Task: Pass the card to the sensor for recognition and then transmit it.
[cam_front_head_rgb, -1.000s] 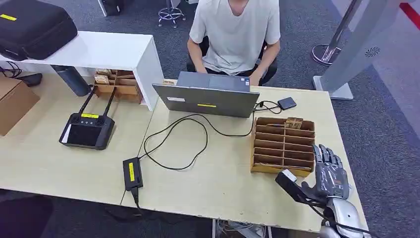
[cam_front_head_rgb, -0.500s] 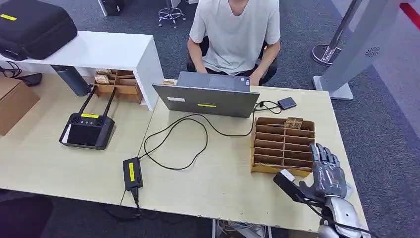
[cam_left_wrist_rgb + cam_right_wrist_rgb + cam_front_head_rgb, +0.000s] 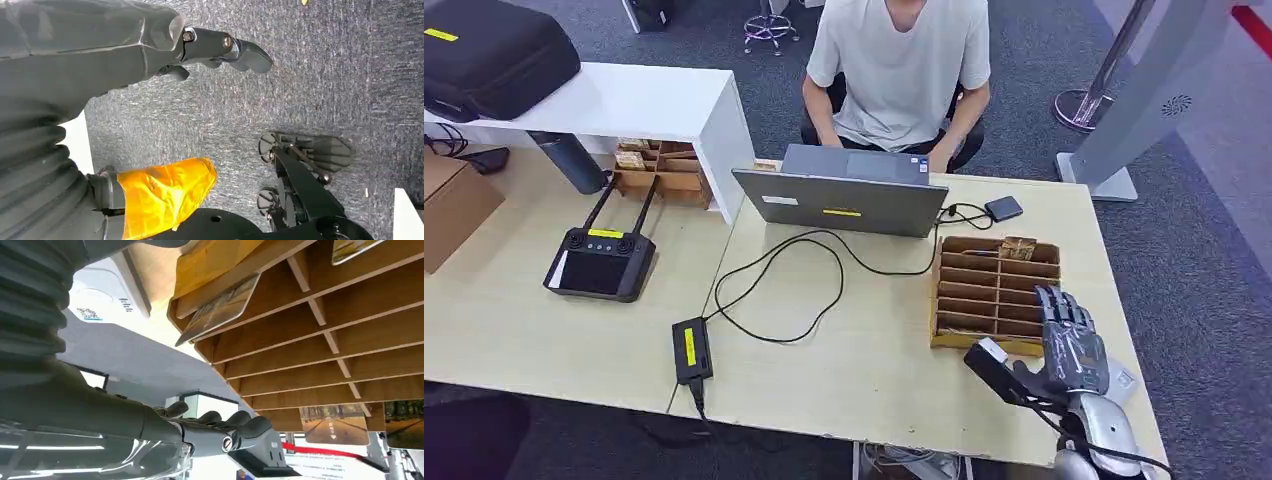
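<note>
- Card rack (image 3: 995, 293), the wooden divided box on the table (image 3: 874, 370), sits by my right hand; I see cards (image 3: 220, 310) in its slots from the right wrist view.
- My right hand (image 3: 1072, 348) has shifted left toward the rack's near right corner since a second ago, fingers extended, holding nothing.
- My left hand (image 3: 220, 50) hangs over carpet, fingers open, nothing in them.

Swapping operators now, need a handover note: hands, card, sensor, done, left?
Right hand: open, fingers spread above the near edge of the wooden card rack, holding nothing.
Left hand: hangs over carpet, nothing seen in it; fingers mostly hidden.
Cards sit in the rack's far row. The small dark box cabled to the laptop is likely the sensor.
Done: nothing yet.
Left: pick a card, present it to the sensor, pass it on.
</note>
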Robot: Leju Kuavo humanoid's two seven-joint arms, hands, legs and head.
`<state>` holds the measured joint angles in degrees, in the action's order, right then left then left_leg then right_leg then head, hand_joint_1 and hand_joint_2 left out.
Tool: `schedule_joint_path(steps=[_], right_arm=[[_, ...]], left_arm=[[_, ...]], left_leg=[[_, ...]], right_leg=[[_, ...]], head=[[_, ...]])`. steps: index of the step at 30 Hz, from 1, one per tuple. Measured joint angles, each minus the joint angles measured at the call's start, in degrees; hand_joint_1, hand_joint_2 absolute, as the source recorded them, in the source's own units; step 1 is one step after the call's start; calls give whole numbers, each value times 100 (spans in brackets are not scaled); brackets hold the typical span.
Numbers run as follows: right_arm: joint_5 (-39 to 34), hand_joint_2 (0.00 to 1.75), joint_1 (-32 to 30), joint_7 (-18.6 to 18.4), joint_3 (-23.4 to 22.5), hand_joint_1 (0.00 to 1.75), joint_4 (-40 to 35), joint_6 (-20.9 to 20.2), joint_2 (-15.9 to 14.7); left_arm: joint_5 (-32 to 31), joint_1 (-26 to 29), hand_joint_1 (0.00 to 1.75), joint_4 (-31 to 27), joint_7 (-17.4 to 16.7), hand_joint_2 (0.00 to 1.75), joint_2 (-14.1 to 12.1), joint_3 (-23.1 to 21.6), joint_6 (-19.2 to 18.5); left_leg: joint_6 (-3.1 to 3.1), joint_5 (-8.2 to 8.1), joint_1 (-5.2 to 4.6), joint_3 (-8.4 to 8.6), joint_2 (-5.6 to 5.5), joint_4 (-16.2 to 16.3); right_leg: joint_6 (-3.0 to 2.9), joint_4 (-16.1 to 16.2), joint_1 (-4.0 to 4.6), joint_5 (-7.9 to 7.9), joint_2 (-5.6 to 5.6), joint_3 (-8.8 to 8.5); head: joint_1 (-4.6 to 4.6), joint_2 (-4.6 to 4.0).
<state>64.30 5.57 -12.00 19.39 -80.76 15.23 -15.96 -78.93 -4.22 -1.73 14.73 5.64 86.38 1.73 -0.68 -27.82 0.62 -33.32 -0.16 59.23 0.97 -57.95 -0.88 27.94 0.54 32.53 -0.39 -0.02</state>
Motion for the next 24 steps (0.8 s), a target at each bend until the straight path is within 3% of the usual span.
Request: schedule_joint_path(steps=[10,11,24], right_arm=[[-70,175,0,0,74,0,0,-7,24],[-81,175,0,0,78,171,0,-4,24],[-392,175,-1,44,87,175,0,-7,24]], left_arm=[[-35,0,0,0,2,175,0,61,0],[-35,0,0,0,2,175,0,68,0],[-63,0,0,0,19,175,0,98,-28]], left_leg=[[0,0,0,0,0,0],[0,0,0,0,0,0],[0,0,0,1,0,0]], right_leg=[[0,0,0,0,0,0],[0,0,0,0,0,0],[0,0,0,0,0,0]], head=[[0,0],[0,0],[0,0]])
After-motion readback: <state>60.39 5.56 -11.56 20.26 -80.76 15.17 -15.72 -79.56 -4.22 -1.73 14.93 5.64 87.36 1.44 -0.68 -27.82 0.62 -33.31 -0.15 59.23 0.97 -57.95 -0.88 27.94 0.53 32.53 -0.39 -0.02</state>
